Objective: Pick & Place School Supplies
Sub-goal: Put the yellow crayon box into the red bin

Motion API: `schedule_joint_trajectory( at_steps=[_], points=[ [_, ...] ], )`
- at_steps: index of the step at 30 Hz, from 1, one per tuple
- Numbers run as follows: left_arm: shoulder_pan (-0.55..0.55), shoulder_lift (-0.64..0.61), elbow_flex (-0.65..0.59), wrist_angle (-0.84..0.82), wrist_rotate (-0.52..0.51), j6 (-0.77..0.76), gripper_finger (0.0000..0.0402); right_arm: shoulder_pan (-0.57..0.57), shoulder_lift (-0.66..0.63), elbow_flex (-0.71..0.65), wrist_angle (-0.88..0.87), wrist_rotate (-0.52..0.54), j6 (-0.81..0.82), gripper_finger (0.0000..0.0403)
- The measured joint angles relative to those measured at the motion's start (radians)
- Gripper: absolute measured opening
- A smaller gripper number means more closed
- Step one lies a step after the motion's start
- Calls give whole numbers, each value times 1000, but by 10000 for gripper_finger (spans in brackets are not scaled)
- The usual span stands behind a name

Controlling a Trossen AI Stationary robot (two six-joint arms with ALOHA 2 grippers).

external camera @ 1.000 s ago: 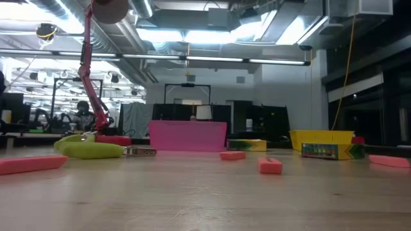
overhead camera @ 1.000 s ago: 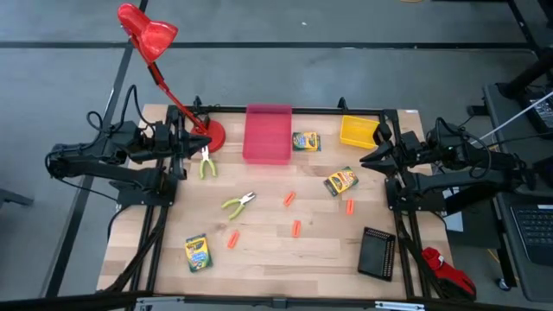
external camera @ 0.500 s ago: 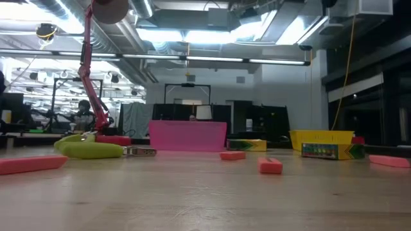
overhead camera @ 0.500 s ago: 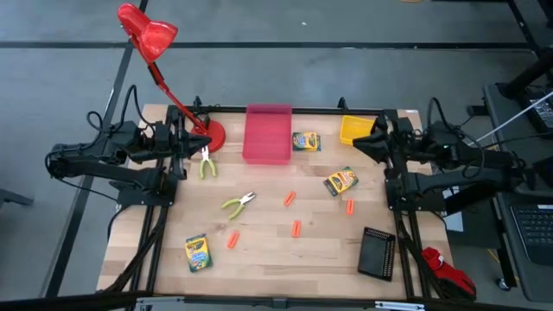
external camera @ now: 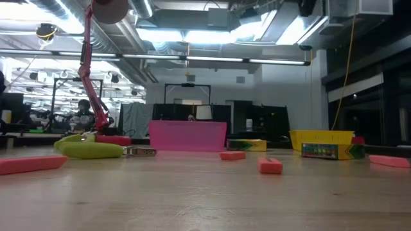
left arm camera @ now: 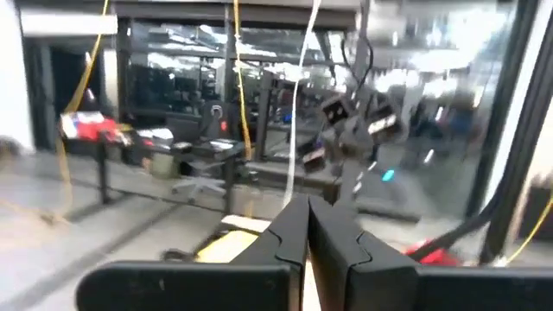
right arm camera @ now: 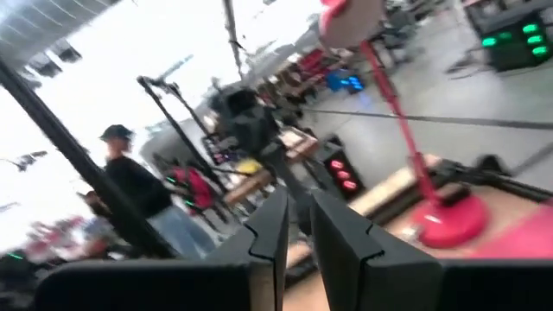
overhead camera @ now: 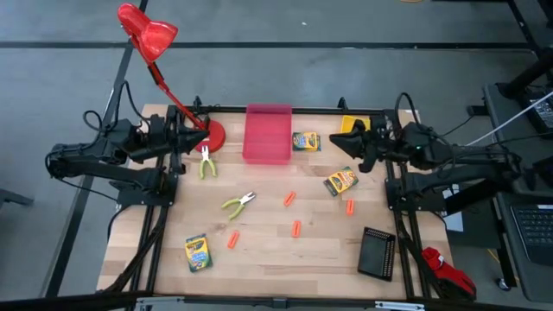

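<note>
From above, nothing is picked up yet. All the supplies lie on the table [overhead camera: 276, 268]. One box [overhead camera: 306, 141] sits just beside the pink bin [overhead camera: 267, 134], one box [overhead camera: 341, 181] is near the right side, and one box [overhead camera: 198, 253] is near the front. Two pliers [overhead camera: 238, 204] and four orange bits [overhead camera: 296, 229] lie loose in the middle. The right gripper [overhead camera: 357, 145] hangs over the yellow bin [overhead camera: 350, 123], near a box. I think it is starting to reach. Next it must drop down over one thing and pinch it. The left gripper [overhead camera: 188, 136] waits by the lamp [overhead camera: 151, 34].

The pink bin looks empty. The yellow bin is mostly hidden. The black bin [overhead camera: 378, 252] is too dark to tell.

From table height, the bins' walls hide what is inside. No gripper shows.

The left wrist view shows its fingers [left arm camera: 285, 242] pressed together, holding nothing.

The right wrist view shows its fingers [right arm camera: 268, 229] a little apart, holding nothing.
</note>
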Motion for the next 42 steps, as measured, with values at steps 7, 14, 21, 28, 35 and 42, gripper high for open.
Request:
schedule_joint_trajectory(
  at_steps=[7, 14, 21, 28, 35, 42],
  points=[
    [0, 25, 0, 91, -92, -200, 6, 0, 40, 0, 258, -185, -18, 57],
    [0, 66, 0, 270, -85, -134, 6, 21, -9, 0, 424, -344, -82, 57],
    [0, 79, 11, 442, -22, 82, 6, 42, -67, 0, 465, -335, -134, 57],
    [0, 74, 66, 358, 86, 210, 6, 61, -121, 1, 467, -371, -200, 57],
    [0, 94, 108, 211, 27, -48, 10, 66, -134, 1, 565, -376, -256, 57],
    [0, 110, 108, 225, 85, -93, 12, 66, -135, 2, 643, -415, -291, 57]
  ],
)
